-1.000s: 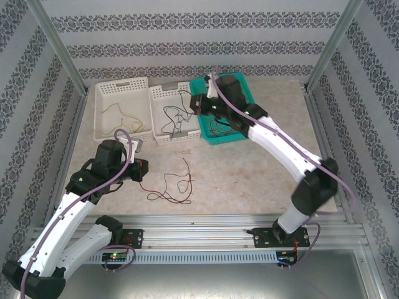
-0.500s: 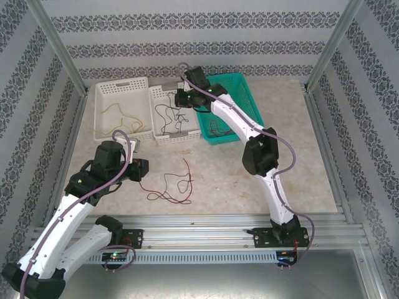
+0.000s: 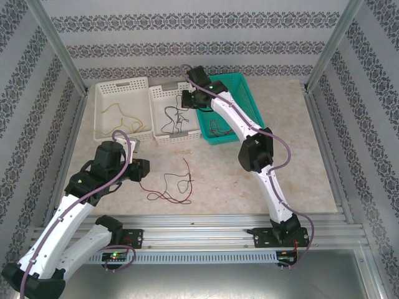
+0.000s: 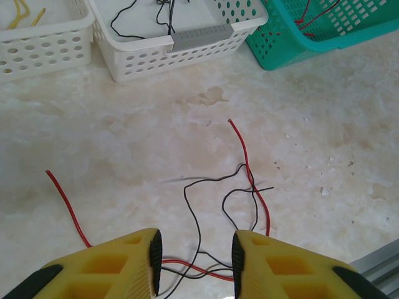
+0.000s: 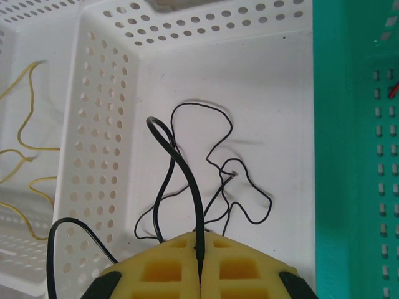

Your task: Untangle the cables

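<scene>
- Judged sorted: yellow cables point(image 3: 118, 115) lay in the left white basket point(image 3: 101, 92), black cables point(image 5: 212, 156) in the middle basket point(image 5: 274, 81).
- The right gripper point(image 5: 201, 240), fingers together, pinched a black cable over that basket.
- The left gripper point(image 4: 194, 249), jaws apart, hovered near the unsorted red-and-black tangle point(image 4: 243, 180) on the table point(image 4: 93, 143).

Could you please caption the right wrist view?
Shut right gripper holds a thin black wire above the white perforated plastic basket.

A white basket point(image 3: 121, 83), another white one point(image 3: 166, 91) and a teal basket point(image 3: 234, 79) line the marbled table point(image 3: 218, 180)
</scene>
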You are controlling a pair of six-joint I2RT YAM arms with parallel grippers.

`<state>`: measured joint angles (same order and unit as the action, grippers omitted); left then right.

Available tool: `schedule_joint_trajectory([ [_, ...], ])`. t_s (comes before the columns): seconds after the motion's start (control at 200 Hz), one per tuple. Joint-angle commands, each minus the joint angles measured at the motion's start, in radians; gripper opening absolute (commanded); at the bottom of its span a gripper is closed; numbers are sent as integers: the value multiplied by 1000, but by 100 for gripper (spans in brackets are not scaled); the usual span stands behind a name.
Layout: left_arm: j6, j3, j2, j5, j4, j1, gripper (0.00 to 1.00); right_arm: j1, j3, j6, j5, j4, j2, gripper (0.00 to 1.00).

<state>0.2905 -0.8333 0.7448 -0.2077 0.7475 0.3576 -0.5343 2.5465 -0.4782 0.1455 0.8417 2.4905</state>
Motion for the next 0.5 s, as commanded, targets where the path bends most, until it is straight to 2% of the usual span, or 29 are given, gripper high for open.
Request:
schedule_joint_trajectory([
  [0.0, -16, 7, -13, 10, -17, -11, 36, -5, 38, 22, -15, 22, -7, 7],
  [0.295, -16, 8, -13, 12, -17, -12, 37, -16, 39, 35, -15, 28, -28, 29],
  [0.495, -16, 9, -10, 11, -16, -11, 38, -33, 42, 46, -5, 30, -71, 34],
])
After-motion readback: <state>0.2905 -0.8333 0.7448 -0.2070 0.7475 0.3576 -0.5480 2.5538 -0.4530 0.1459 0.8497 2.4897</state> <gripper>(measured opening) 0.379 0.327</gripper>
